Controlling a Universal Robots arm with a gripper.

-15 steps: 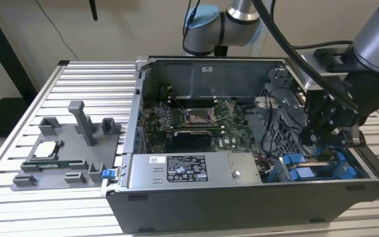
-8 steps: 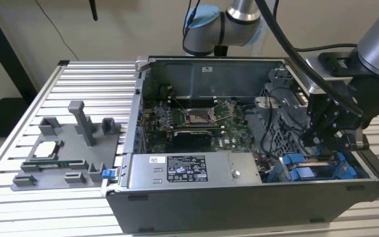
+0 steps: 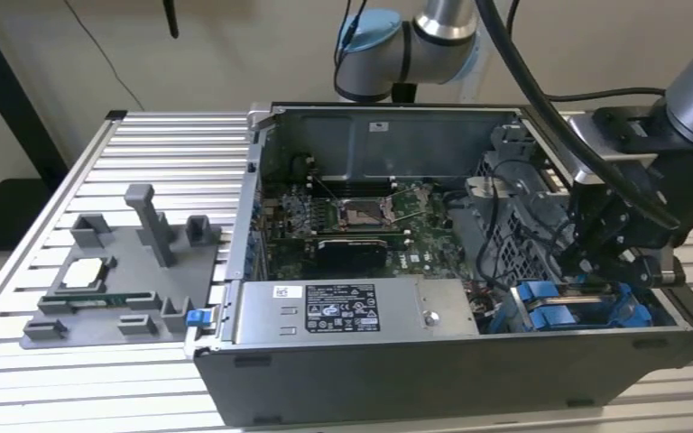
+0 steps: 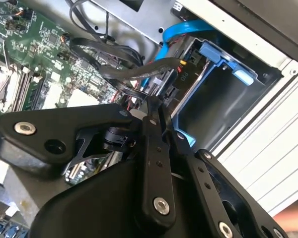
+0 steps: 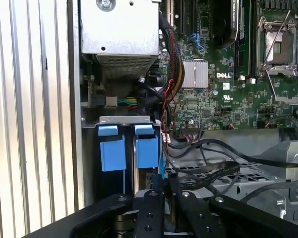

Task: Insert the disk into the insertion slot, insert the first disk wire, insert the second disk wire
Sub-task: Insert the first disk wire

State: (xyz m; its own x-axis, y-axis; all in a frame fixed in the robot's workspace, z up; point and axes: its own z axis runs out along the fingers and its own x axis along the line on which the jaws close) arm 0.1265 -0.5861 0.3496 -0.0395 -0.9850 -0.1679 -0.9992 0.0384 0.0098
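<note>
The open computer case lies on the table. At its front corner on the exterior view's right, two blue carrier tabs mark the drive bays. The disk's blue carrier sits in the insertion slot on the motherboard side, and the disk's body is hidden in the bay. The bay beside it is hollow. My gripper hangs right over the disk's end, its fingers pressed together on a black disk wire that loops off toward the board. A light blue cable runs beside it.
The perforated grey drive cage and loose black cables crowd the gripper. The power supply box lies along the case's front, with the motherboard and CPU socket behind it. A grey fixture with parts stands on the exterior view's left.
</note>
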